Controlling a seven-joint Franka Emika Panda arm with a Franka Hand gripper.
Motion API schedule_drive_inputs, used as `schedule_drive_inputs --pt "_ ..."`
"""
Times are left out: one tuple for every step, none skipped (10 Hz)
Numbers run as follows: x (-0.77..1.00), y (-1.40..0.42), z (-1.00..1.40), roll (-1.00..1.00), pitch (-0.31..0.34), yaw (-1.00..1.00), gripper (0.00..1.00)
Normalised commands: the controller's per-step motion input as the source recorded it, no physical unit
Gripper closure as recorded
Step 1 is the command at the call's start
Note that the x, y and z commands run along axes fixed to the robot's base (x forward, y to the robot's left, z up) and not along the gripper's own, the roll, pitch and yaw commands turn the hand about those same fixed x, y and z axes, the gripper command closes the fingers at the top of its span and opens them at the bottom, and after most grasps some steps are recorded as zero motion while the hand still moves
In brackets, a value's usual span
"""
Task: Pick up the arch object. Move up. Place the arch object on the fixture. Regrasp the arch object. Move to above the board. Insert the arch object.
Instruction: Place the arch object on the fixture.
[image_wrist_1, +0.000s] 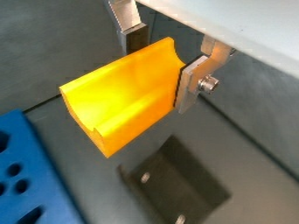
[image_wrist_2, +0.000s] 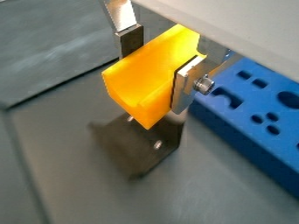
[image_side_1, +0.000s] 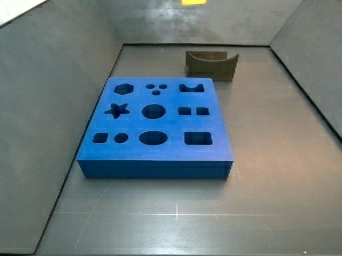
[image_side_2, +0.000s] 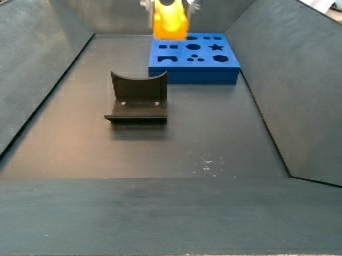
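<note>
High above the grey floor (image_side_2: 201, 130), your gripper (image_wrist_1: 163, 63) has its two silver fingers (image_wrist_1: 191, 77) closed onto the arch object (image_wrist_1: 122, 92), one plate on each side of the yellow-orange block, and both wrist views show it lifted clear of everything beneath; in a wrist view the curved notch runs along the block's length and faces toward the gripper. In a side view you see the arch object (image_side_2: 168, 20) only at the upper edge, the gripper above it cropped; in a side view only a sliver of yellow (image_side_1: 194, 2) shows at the very top. Below the block sits the fixture (image_wrist_2: 140, 144), its dark base plate on the floor, and you find it again in both side views (image_side_2: 136, 97), standing apart from the board (image_side_1: 154, 125); the board lies flat, its blue cut-out holes all open, and its edge appears in both wrist views (image_wrist_2: 257, 114) beside the fixture.
</note>
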Motion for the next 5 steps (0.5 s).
schedule_drive_inputs --pt "0.45 -0.50 0.01 0.00 0.013 -0.24 1.00" --pt "0.38 -0.25 -0.01 0.02 0.026 -0.13 1.00" --pt "0.28 -0.10 -0.01 0.03 0.041 -0.07 1.00" --pt "0.21 -0.07 -0.01 0.03 0.052 -0.05 1.00" --pt "0.68 0.77 -0.21 -1.00 0.246 0.00 1.00"
